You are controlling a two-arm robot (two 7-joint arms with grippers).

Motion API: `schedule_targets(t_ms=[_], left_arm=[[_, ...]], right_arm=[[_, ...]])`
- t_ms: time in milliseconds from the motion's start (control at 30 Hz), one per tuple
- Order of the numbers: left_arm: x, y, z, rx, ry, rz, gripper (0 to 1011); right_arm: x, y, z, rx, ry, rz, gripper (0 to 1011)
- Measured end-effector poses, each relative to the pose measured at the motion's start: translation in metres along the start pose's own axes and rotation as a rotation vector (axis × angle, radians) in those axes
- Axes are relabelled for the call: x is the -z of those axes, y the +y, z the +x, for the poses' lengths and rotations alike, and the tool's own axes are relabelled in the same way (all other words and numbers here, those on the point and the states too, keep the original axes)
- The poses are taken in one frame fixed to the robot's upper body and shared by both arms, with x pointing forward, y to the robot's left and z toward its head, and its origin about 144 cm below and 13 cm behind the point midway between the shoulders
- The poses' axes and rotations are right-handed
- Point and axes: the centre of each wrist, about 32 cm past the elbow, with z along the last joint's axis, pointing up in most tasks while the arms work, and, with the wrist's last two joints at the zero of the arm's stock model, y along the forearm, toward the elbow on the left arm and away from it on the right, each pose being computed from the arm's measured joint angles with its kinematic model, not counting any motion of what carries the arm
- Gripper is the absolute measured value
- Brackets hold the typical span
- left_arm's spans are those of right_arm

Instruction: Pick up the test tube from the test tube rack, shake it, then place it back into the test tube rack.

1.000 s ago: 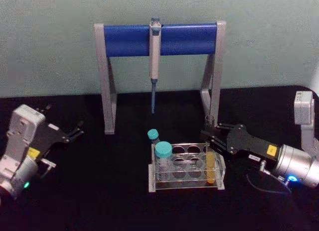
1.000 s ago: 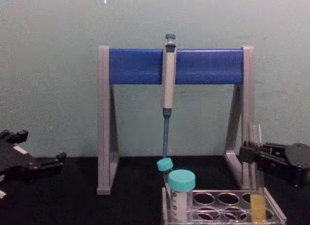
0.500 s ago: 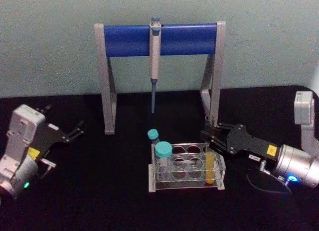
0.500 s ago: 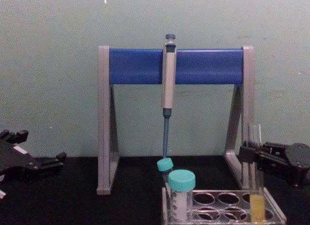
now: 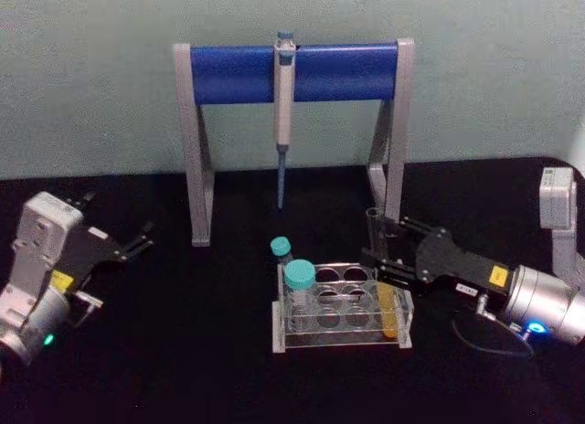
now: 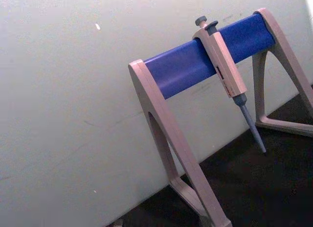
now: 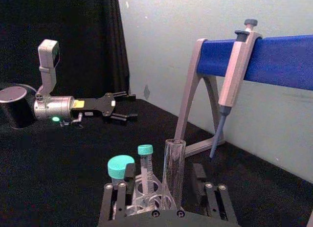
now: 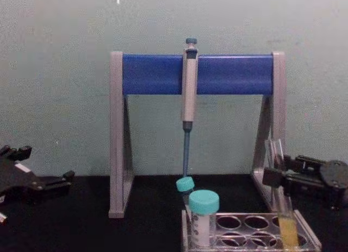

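a: any writing to read?
b: small yellow stickers on both arms, too small to read.

a: the surface and room?
b: a black surface against a pale green wall.

a: counts?
b: one long clear glass test tube with yellow liquid low down, two shorter teal-capped tubes, one low clear plastic test tube rack with round holes, one grey pipette hanging on one tall grey-and-blue stand.

a: where is the tube?
b: in the rack's right end, leaning, its bottom still in a hole.

a: the end effectors?
b: the right end effector is opening around the tube's upper part. the left end effector sits well apart at the left, fingers spread.
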Motion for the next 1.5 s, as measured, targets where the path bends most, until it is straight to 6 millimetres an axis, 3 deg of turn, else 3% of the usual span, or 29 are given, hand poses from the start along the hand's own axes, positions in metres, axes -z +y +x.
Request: schedule_targets(t_ms=[367,1167,1500], left_arm=[[0.000,0.000,0.000,0.000,0.000,0.000,1001],[0.000,0.000,0.000,0.000,0.000,0.000,1001],[0.000,0.000,0.000,0.000,0.000,0.000,1001]], right_arm=[[0.000,0.000,0.000,0.000,0.000,0.000,1000],[-0.001,0.000,-0.002,0.017,-0.023,0.006,1000],[-0.019,0.005,-0.005,0.068,-0.107,0.137,1000]])
